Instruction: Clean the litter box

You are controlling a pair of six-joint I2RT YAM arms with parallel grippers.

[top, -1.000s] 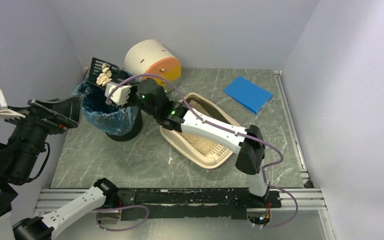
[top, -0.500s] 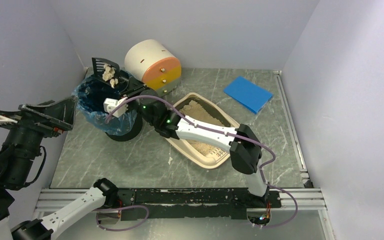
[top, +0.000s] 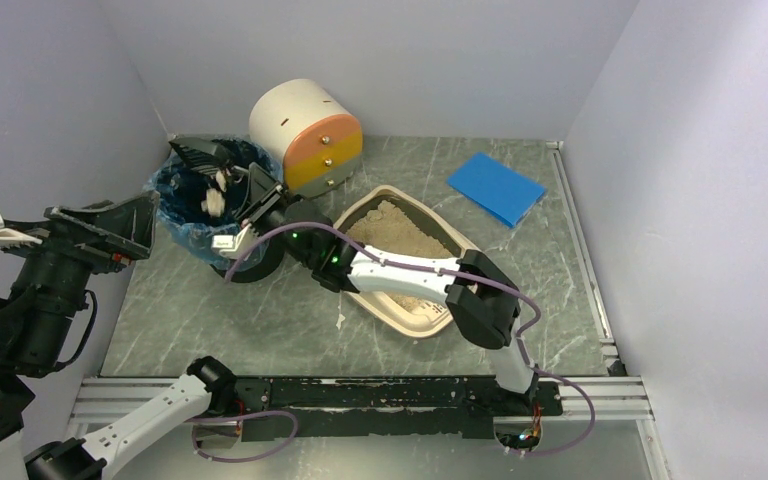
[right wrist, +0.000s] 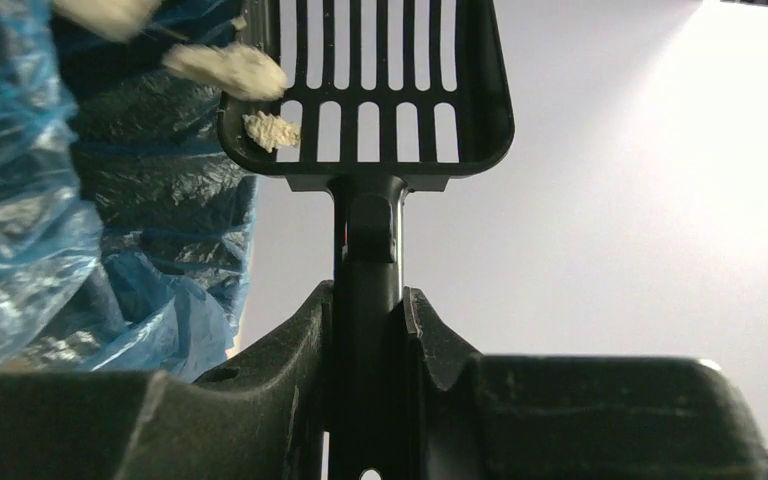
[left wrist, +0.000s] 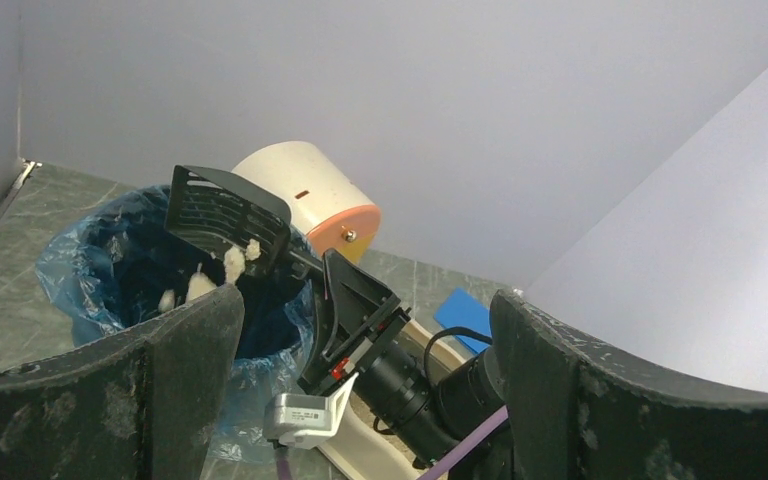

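Note:
The beige litter box (top: 432,320) with tan litter lies mid-table, partly under my right arm. My right gripper (top: 260,196) (right wrist: 367,330) is shut on the handle of a black slotted scoop (top: 200,155) (right wrist: 370,80) (left wrist: 228,208). The scoop is tipped over the black bin with a blue liner (top: 185,235) (left wrist: 90,270). Pale clumps (top: 215,198) (left wrist: 230,262) (right wrist: 272,130) are sliding off it into the bin. My left gripper (top: 110,225) (left wrist: 365,400) hangs open and empty, raised at the left, facing the bin.
A white cylindrical drawer unit with orange and yellow fronts (top: 305,125) (left wrist: 305,190) stands behind the bin. A blue flat pad (top: 497,187) lies at the back right. Walls close in the left, back and right sides.
The right arm has rolled the scoop from upright over the bin to tipped into it, so the clumps are falling off. The left arm has barely moved.

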